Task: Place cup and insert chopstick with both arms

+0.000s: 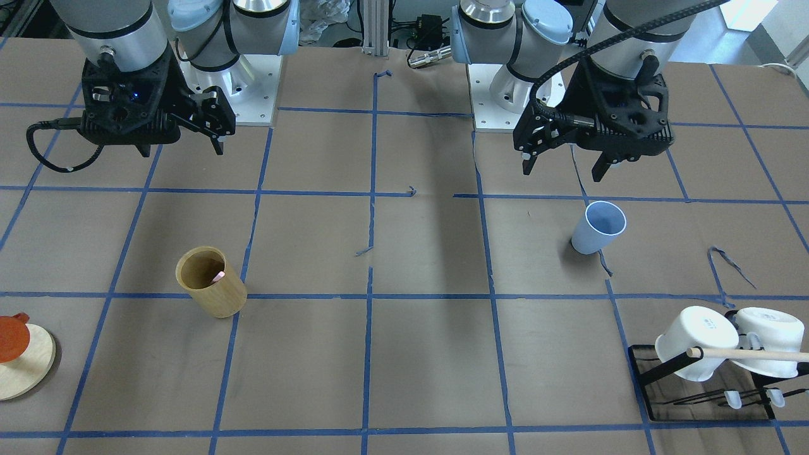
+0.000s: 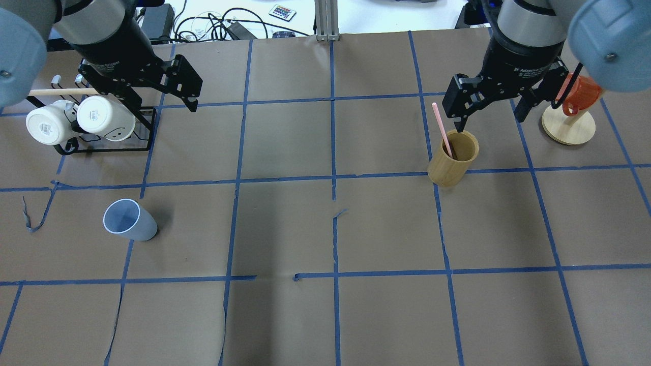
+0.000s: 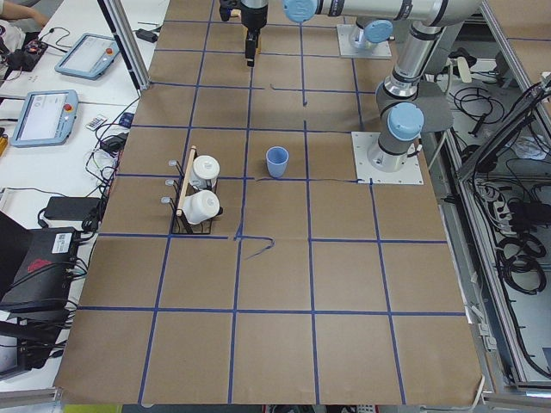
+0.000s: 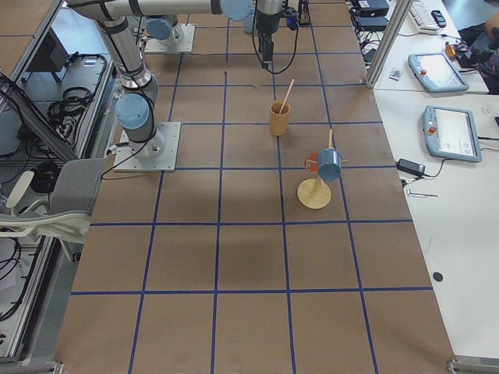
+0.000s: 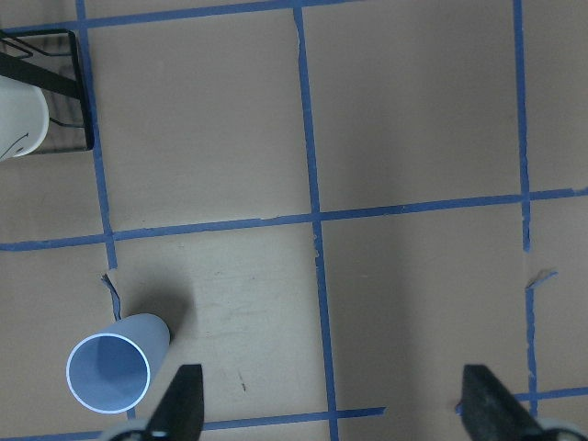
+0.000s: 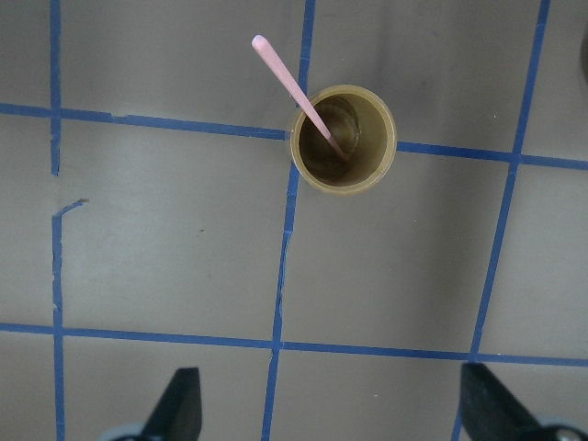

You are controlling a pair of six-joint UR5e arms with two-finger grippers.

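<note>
The light-blue cup stands upright and empty on the brown table on my left side; it also shows in the overhead view and at the lower left of the left wrist view. One pale-pink chopstick leans in the tan wooden holder, also seen from the right wrist. My left gripper is open and empty, high above the table, apart from the cup. My right gripper is open and empty, above and just beyond the holder.
A black rack with two white mugs and a long wooden dowel stands at the far left. A round wooden stand with an orange mug is at the far right. Blue tape lines cross the table.
</note>
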